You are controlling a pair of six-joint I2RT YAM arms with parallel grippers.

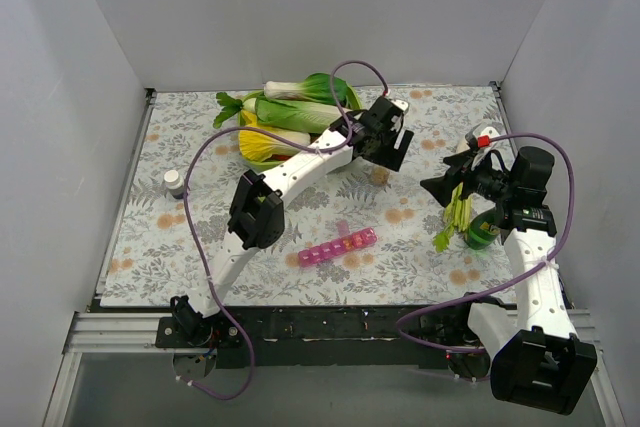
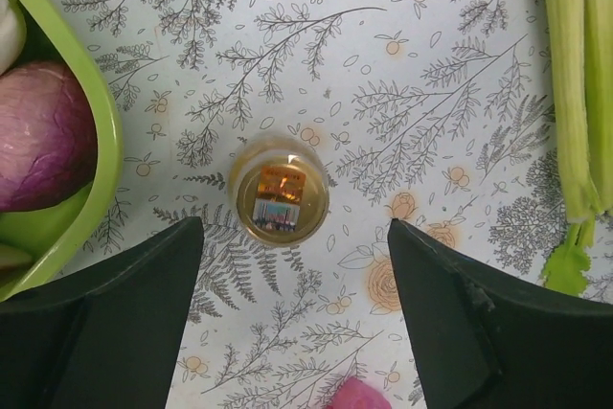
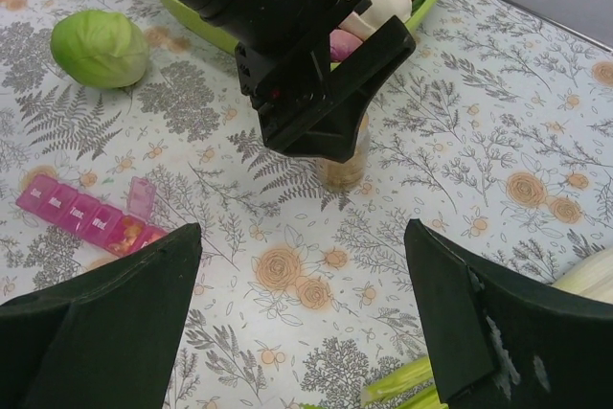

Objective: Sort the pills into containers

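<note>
The pink pill-organiser strip (image 1: 338, 245) lies on the flowered mat near the middle front. In the right wrist view the strip (image 3: 77, 213) has one lid up, and brownish-orange pills (image 3: 123, 233) show in a compartment beside it. A small clear bottle (image 2: 279, 191) with amber contents stands upright and capped. My left gripper (image 2: 295, 237) is open directly above it, a finger on each side, not touching. It also shows in the top view (image 1: 385, 147). My right gripper (image 3: 303, 237) is open and empty, well above the mat to the right of the bottle (image 3: 345, 158).
A green tray (image 1: 352, 99) of vegetables stands at the back, its rim (image 2: 101, 141) close left of the bottle. Celery (image 1: 455, 212) and a green can (image 1: 482, 234) lie under the right arm. A white-capped bottle (image 1: 174, 182) sits far left. A green cabbage (image 3: 99, 47) lies by the tray.
</note>
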